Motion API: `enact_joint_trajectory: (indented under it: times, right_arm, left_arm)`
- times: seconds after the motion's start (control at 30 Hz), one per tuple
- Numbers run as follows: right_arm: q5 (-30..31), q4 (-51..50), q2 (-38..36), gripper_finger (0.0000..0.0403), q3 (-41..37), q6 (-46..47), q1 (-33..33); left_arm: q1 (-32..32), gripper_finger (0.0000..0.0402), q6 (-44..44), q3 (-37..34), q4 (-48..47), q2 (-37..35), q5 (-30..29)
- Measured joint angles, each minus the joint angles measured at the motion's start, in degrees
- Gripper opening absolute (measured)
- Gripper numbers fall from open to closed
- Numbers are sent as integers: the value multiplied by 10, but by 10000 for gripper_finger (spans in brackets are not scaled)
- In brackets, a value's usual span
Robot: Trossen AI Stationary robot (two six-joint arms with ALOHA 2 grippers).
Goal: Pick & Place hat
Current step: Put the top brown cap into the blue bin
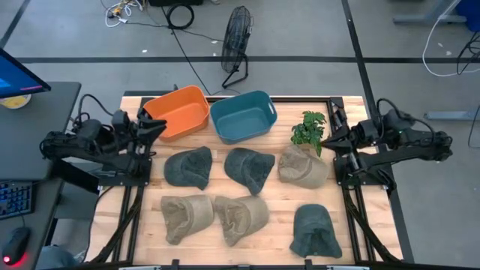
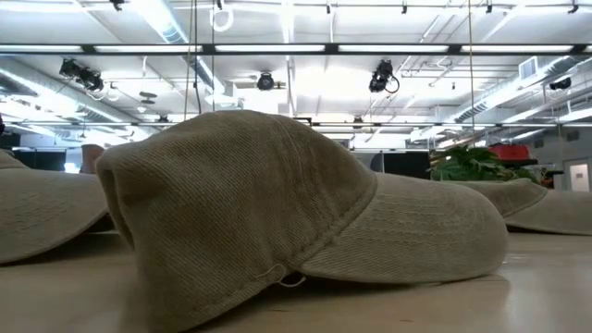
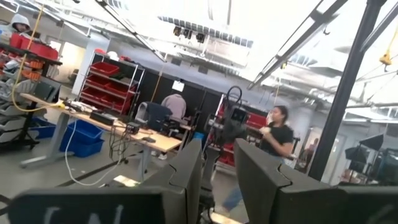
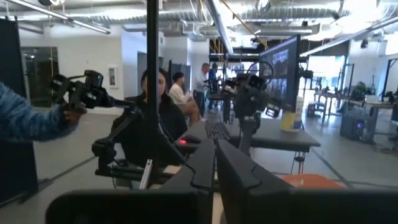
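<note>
Hats, six soft fabric caps in olive and dark green, lie across the wooden tabletop (image 1: 277, 199), the dark one (image 1: 188, 166) nearest the left gripper (image 1: 156, 127). Both grippers, the right gripper (image 1: 335, 139) too, rest folded at the edges, fingers nearly closed, holding nothing. Probably best: open wide, pinch a crown, carry to the orange plastic bin (image 1: 178, 112).

A grey floor (image 1: 300, 30) crossed by dark lines is seen from above, with cables (image 1: 176, 15) and a black floor fan (image 1: 237, 41) lying on it; a desk (image 1: 41, 112) with a monitor (image 1: 19, 75) and keyboard (image 1: 13, 201) is set beside the wooden tabletop (image 1: 277, 202); long ceiling lights (image 2: 287, 48) and exposed ducts are seen overhead; red shelving (image 3: 109, 84), a workbench (image 3: 93, 121) and blue bins (image 3: 84, 137) are shown beyond; people (image 3: 277, 134) are seen standing and seated (image 4: 180, 93) in the room.
</note>
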Motion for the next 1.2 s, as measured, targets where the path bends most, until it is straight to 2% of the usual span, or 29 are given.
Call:
enact_joint_trajectory:
  times: [0.3, 0.4, 0.5, 0.63, 0.83, 1.2]
  right_arm:
    - [1, 8, 37, 20, 0, -10, 0]
    - [5, 34, 55, 20, 0, -12, 0]
    - [5, 67, 71, 20, 0, 2, 0]
    - [17, 108, 89, 20, 0, 39, 0]
    - [19, 108, 106, 20, 0, 92, 1]
    - [15, 106, 143, 20, 7, 95, 1]
  left_arm:
    - [0, 99, -4, 0, 11, 2, -2]
    - [0, 99, -44, 0, 12, 4, -25]
    - [0, 99, -45, 0, 15, 3, -46]
    - [0, 99, -46, 0, 16, 3, -47]
    - [0, 99, -90, 0, 15, 11, -62]
    - [0, 99, -121, 0, 6, 51, -78]
